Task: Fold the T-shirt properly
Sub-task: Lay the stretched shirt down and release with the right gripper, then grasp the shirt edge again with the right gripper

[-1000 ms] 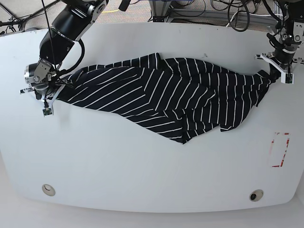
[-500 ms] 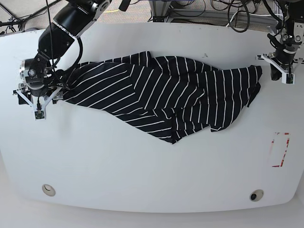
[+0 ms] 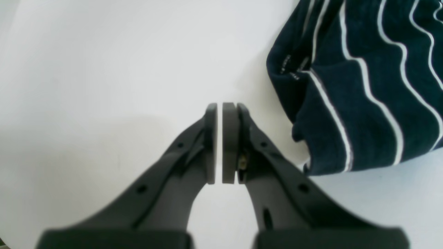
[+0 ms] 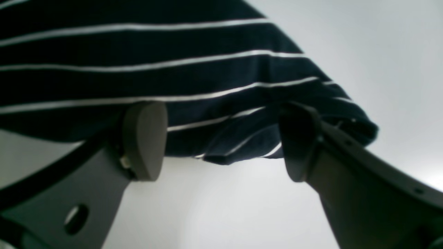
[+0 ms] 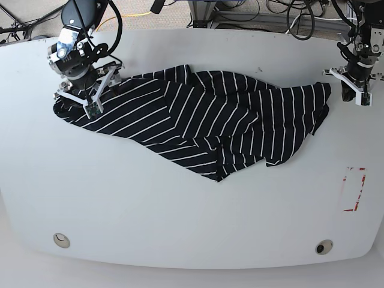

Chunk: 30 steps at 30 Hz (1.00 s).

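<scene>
White table (image 5: 180, 228): T-shirt (image 5: 204, 120) betw. clenched empty left gripper (image 3: 219, 143) & released right gripper (image 4: 221, 138).

A large white table with rounded corners (image 5: 180, 240) fills nearly the whole base view. Its matte surface carries two small round fittings near the front edge: a pale ring-shaped one (image 5: 60, 240) on one side and a darker one (image 5: 324, 246) on the other. A small red-outlined rectangular marking (image 5: 353, 189) sits near the table's side edge. Beyond the far edge run a silver aluminium frame (image 5: 252, 21) and loose black cables (image 5: 300, 21). A yellow cable (image 5: 129, 15) crosses what appears to be grey floor. Lighting is even and diffuse.
</scene>
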Each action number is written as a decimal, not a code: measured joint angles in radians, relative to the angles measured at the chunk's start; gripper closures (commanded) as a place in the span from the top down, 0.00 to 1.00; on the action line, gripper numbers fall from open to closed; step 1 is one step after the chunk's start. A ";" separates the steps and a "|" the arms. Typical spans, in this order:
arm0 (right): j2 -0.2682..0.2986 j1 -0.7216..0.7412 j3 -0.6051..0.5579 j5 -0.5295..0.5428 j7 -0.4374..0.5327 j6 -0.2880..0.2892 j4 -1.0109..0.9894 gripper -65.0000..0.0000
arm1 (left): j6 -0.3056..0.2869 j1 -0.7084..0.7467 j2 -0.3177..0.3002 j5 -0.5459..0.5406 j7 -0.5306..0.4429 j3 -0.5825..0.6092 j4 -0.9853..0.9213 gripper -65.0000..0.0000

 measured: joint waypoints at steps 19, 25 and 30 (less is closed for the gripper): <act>0.077 -0.034 -0.479 0.013 0.080 -0.005 0.000 0.74 | 0.002 -0.002 0.002 0.000 0.000 0.000 0.000 0.00; 0.078 -0.040 -0.556 0.015 0.078 -0.005 0.000 0.74 | 0.002 -0.002 0.002 0.000 0.000 0.000 0.000 0.00; 0.078 -0.030 -0.554 0.003 0.079 -0.005 0.000 0.74 | 0.002 -0.002 0.002 0.000 0.000 0.000 0.000 0.00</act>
